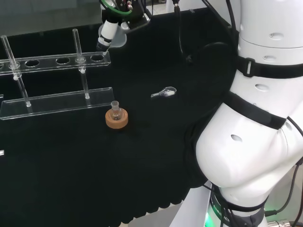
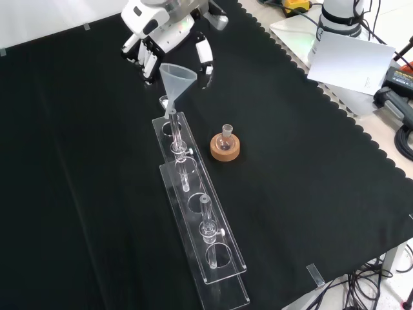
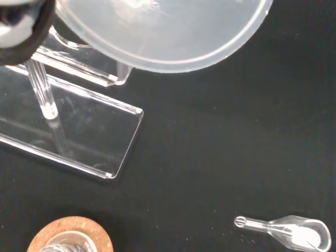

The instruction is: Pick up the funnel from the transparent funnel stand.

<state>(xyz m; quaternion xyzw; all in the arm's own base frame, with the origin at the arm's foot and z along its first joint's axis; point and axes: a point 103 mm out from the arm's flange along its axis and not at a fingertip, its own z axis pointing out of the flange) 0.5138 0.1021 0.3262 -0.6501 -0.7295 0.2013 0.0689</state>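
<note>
In the front view, nearest the cloth's (image 2: 310, 161) near edge, the transparent funnel stand (image 2: 205, 255) begins: two long clear plates, one above the other, joined by upright clear posts, the upper plate pierced by a row of round holes. It runs away from the near edge towards the far edge. Just beside its far half, towards the cloth's scalloped edge, sits a cork ring (image 2: 226, 148) carrying a small round flask (image 2: 226, 134) (its neck upright and open).

At the stand's far end the funnel (image 2: 177, 80) rises with its stem pointing down at the end of the upper plate and its wide cone above; whether the stem tip is inside the end hole or just over it cannot be told. The hand (image 2: 155, 35) is right behind the cone, near the cloth's far edge, with fingers (image 2: 205, 55) curled down on either side of the cone; whether they actually touch it cannot be told.

In the head view the hand (image 1: 110, 31) is at the right end of the stand (image 1: 57, 101), the cork ring (image 1: 116, 118) lies in front of it, and a small clear spoon-like piece (image 1: 164, 93) lies apart, on open cloth.

The wrist view shows the funnel's rim (image 3: 168, 31) close up, with the stand's corner (image 3: 105, 136), the cork ring (image 3: 69, 237) and the clear piece (image 3: 286, 231) on the cloth.
</note>
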